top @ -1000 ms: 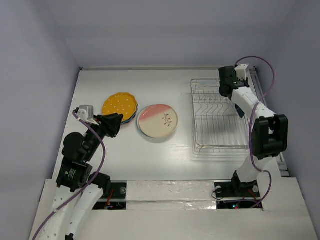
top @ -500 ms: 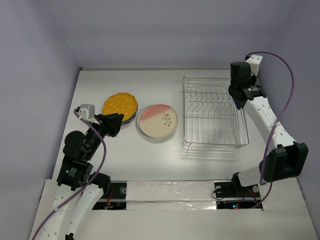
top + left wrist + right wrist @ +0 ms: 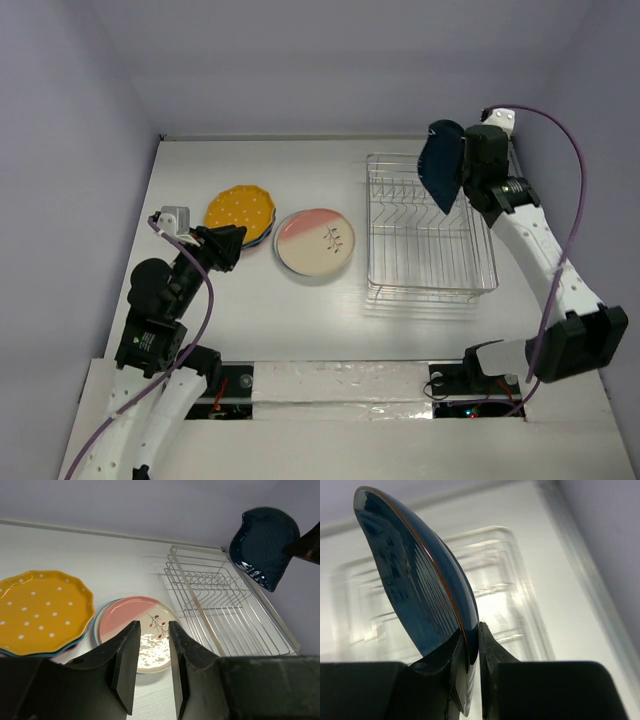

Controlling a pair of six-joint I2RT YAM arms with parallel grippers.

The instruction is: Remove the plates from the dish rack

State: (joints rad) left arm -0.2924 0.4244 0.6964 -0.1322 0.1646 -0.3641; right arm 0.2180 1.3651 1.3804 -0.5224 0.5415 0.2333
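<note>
Right gripper (image 3: 470, 641) clamps the dark navy leaf-shaped plate (image 3: 441, 166) by its rim, edge-up above the dish rack (image 3: 430, 240). No other plates show in the rack. Left gripper (image 3: 150, 645) slightly parted, holding nothing, near the orange scalloped plate (image 3: 240, 208). Risk: the rim hold is thin, so the plate may pivot or slip in transit.

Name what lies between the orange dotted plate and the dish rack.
The cream-and-pink plate, lying flat; the top external view shows it.

Glossy glazed navy plate (image 3: 420, 580); shiny silver wire dish rack (image 3: 428, 235); smooth white table (image 3: 300, 320).
</note>
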